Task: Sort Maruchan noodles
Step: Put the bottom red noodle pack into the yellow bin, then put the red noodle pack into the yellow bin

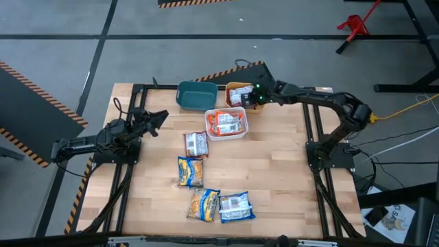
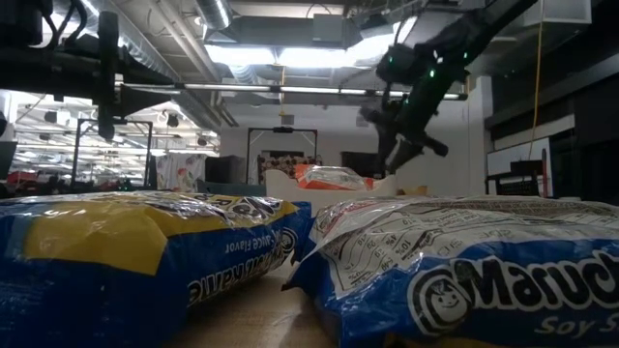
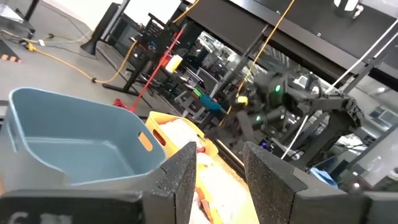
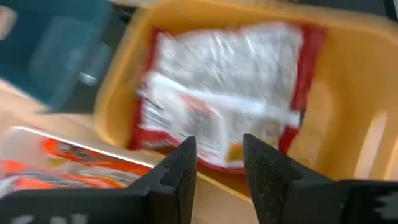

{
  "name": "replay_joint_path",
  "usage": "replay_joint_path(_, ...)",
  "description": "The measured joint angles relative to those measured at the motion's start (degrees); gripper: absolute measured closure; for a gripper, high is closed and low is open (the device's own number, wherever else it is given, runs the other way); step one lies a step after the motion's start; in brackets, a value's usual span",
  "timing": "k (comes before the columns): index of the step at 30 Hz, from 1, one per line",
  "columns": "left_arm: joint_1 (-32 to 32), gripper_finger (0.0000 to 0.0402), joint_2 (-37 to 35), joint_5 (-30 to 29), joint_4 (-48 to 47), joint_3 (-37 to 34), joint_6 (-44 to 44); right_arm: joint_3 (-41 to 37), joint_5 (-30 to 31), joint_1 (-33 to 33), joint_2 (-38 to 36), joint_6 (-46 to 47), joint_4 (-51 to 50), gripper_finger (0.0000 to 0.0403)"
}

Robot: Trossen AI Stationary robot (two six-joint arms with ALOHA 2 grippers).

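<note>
Several Maruchan packets lie flat on the table: a maroon-white one point(image 1: 195, 144), two blue-yellow ones point(image 1: 191, 171) point(image 1: 204, 204) and a blue-white one point(image 1: 236, 206). Orange-red packets point(image 1: 227, 122) lie in the white bin point(image 1: 209, 130). A red-white packet point(image 4: 224, 93) lies in the orange bin point(image 1: 238, 86). My right gripper point(image 4: 217, 162) hovers open and empty over the orange bin, also seen in the high view point(image 1: 251, 98) and the low view point(image 2: 406, 140). My left gripper point(image 1: 158, 121) waits open and empty at the table's left, its fingers point(image 3: 180, 171) pointing toward the teal bin point(image 3: 74, 143).
The teal bin point(image 1: 195, 95), orange bin and white bin stand together at the table's far middle. Bare wood shows on the table's right half point(image 1: 281, 171) and near left point(image 1: 151, 199). In the low view two packets point(image 2: 145, 251) point(image 2: 464, 261) fill the foreground.
</note>
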Motion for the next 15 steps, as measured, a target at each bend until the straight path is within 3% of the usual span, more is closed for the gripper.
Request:
replay_joint_path(4, 0.01, 0.0274, 0.0, 2.06, 0.0, 0.0, 0.0, 3.36, -2.83, 2.72, -2.94, -4.52, 0.0, 0.0288)
replay_joint_path(10, -0.01, 0.0274, -0.02, 7.08, 0.04, 0.0, -0.2, 6.72, -15.07, 13.51, -3.97, -12.41, -0.56, 0.0288)
replay_joint_path(12, 0.01, 0.0274, 0.0, 9.16, 0.2, 0.0, -0.2, 6.74, -15.19, 18.75, -3.78, -13.87, -0.59, 0.0288)
replay_joint_path(15, 0.01, 0.0274, -0.01, 11.52, 1.3, 0.0, -1.16, 6.77, -10.38, 25.91, -3.36, -16.07, -3.68, 0.0288)
